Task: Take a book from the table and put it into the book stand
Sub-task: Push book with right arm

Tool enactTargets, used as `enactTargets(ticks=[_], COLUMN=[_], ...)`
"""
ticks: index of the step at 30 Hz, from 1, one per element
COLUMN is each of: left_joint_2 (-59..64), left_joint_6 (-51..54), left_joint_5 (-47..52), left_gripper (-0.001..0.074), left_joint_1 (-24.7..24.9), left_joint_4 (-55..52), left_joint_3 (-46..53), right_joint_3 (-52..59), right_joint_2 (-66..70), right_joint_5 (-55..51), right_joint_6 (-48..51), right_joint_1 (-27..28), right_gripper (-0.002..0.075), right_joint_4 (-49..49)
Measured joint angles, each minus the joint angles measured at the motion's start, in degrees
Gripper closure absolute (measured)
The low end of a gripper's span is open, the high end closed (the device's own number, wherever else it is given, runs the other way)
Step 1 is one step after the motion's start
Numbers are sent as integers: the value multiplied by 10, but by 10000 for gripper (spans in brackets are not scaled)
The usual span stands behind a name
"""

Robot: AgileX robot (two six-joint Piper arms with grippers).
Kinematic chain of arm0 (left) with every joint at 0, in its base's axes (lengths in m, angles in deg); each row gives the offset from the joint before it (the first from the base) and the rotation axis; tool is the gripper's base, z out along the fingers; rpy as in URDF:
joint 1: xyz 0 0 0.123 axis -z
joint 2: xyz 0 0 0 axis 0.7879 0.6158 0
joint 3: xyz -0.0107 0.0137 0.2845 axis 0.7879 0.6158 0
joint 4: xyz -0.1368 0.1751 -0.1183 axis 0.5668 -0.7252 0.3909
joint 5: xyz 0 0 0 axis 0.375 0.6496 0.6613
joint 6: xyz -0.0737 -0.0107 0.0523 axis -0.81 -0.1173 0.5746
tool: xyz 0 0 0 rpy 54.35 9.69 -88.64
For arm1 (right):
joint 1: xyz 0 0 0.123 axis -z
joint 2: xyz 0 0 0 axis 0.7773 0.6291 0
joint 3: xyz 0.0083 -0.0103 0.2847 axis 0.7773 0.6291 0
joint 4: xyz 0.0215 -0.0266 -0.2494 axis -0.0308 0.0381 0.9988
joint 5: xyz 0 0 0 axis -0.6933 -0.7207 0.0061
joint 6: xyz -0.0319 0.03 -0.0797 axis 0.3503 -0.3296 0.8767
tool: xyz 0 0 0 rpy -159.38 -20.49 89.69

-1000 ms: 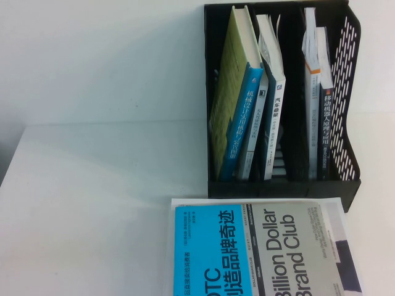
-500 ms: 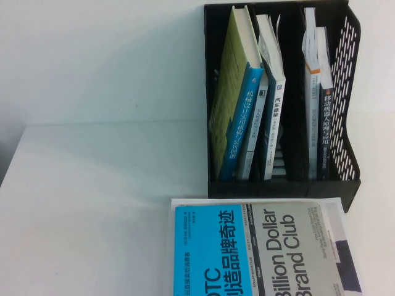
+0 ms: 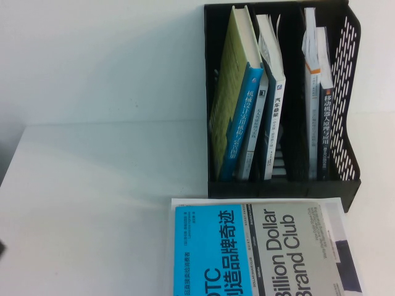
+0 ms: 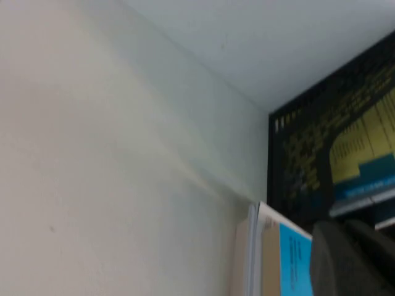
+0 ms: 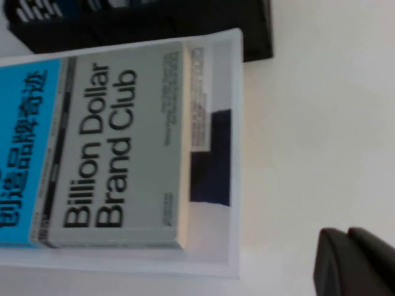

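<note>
green-cover book w/ blue spine (image 3: 233,92) leans in rack's left slot; white books (image 3: 316,80) upright in right slot; white book (image 3: 342,246) lies underneath, near right.

Little of the robot's body shows. The left tool (image 4: 352,259) appears in the left wrist view only as a dark grey, rounded, matte mass at the picture's edge, blurred, with a faint seam splitting it into two lobes. The right tool (image 5: 355,262) appears in the right wrist view as a black, smooth block with softly rounded corners and one thin seam down it. No cables, screws or markings can be made out on either. The high view shows only a dark tip of the left arm at its left edge.
</note>
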Motion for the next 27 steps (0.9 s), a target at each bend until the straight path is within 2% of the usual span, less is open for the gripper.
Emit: enactTargets(ticks=[4,9,12,19,27], left_joint_2=[64,171,227,346,483], left_joint_6=[155,427,533,655,766], left_joint_5=[28,80,106,162,268], left_gripper=[738,738,738,738,720], left_joint_1=[0,0,0,0,0], left_joint_4=[166,396,495,612,703], left_joint_3=[12,12,12,12,5], right_joint_3=[0,0,0,-5,-58], right_joint_2=[67,178,256,436,539], right_joint_5=[54,72,72,78,106], right_joint_6=[97,271,313,356,362], right_joint_1=[0,0,0,-9,-84], right_gripper=[729,729,729,729,729], right_joint_4=[-100,-246,-284,-305,-322])
